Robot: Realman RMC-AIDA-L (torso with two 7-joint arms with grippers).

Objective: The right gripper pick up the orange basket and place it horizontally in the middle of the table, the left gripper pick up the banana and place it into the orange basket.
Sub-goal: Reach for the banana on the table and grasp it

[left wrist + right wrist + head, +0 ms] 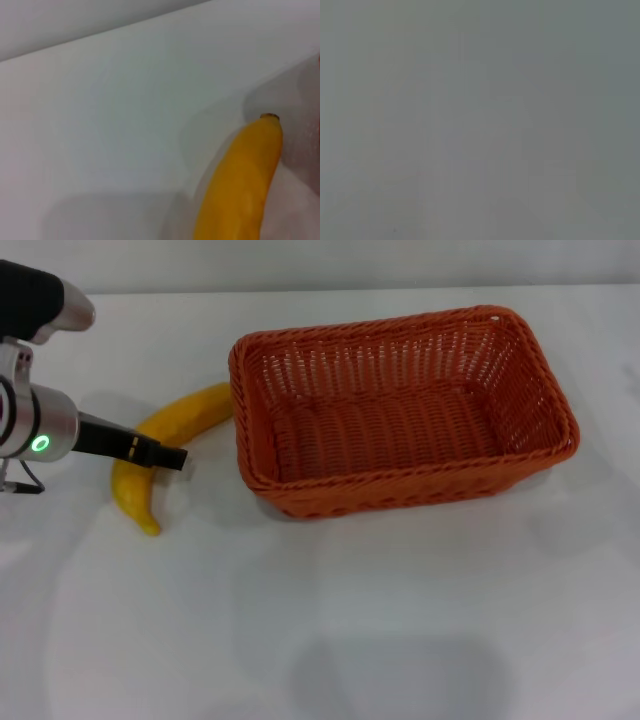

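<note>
The orange basket [404, 486] stands upright and empty on the white table [350, 630], its long side running left to right, a little right of the middle. The yellow banana [178, 420] lies flat on the table just left of the basket, its upper end close to the basket's left wall. My left gripper [165, 454] reaches in from the left edge and lies across the banana's middle, low over it. The left wrist view shows one end of the banana [247, 180] with its dark tip on the tabletop. My right gripper is out of view, and its wrist view is a blank grey.
The table's back edge meets a pale wall behind the basket. Bare white tabletop stretches across the whole front half. A faint shadow lies on it at the front centre.
</note>
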